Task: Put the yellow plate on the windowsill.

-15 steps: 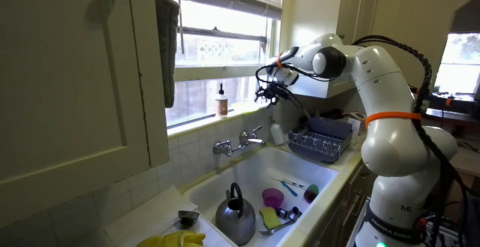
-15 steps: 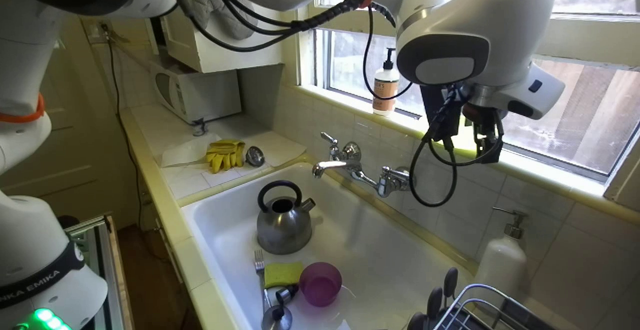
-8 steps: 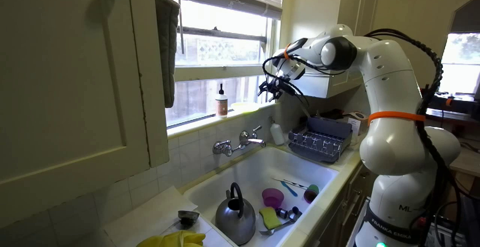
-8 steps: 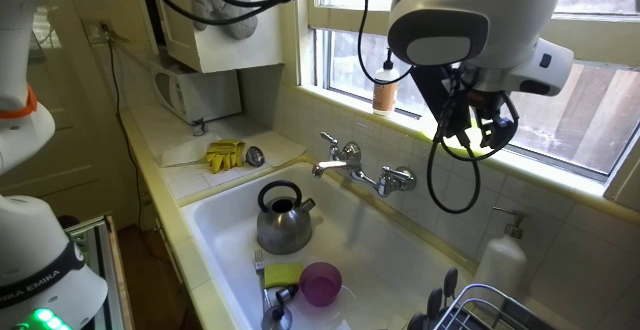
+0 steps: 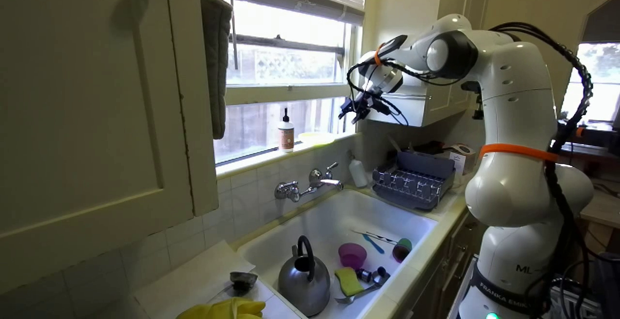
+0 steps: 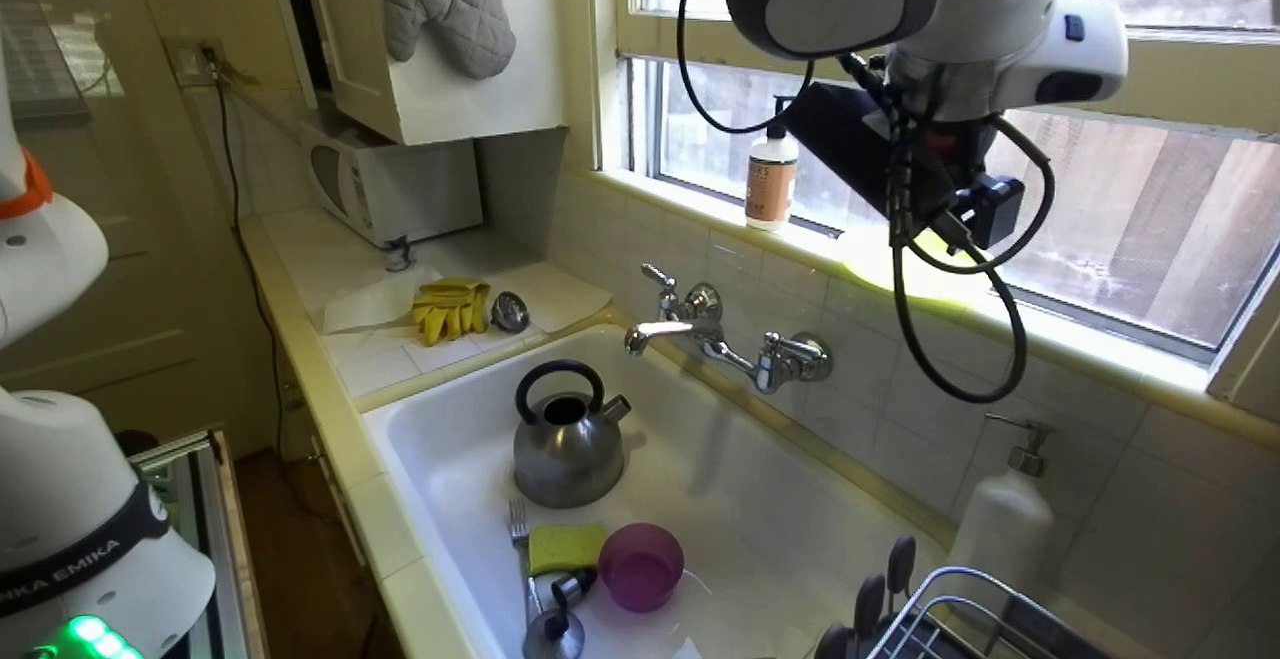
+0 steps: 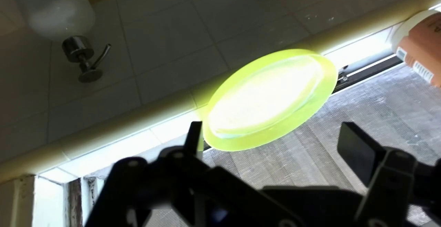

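The yellow plate (image 5: 317, 138) lies on the windowsill (image 5: 256, 158) in both exterior views, right of the soap bottle in an exterior view. In the other-angle exterior picture, cables and the gripper cover part of the plate (image 6: 880, 264). In the wrist view the plate (image 7: 268, 96) rests across the bright windowsill (image 7: 113, 153), its middle washed out by light. My gripper (image 5: 351, 115) is above the sill, up and apart from the plate. In the wrist view the gripper (image 7: 270, 130) has its fingers wide apart with nothing between them.
An orange-labelled soap bottle (image 6: 771, 184) stands on the sill beside the plate. A white soap dispenser (image 6: 1003, 519), the faucet (image 6: 720, 339) and a dish rack (image 5: 411, 181) are below. The sink (image 5: 261, 261) holds a kettle (image 5: 304, 280), a purple bowl (image 5: 352, 255) and a sponge (image 5: 348, 281).
My gripper has risen and drawn back from the sill, to the right in an exterior view. The gripper has tilted somewhat. The plate has stayed where it was on the sill.
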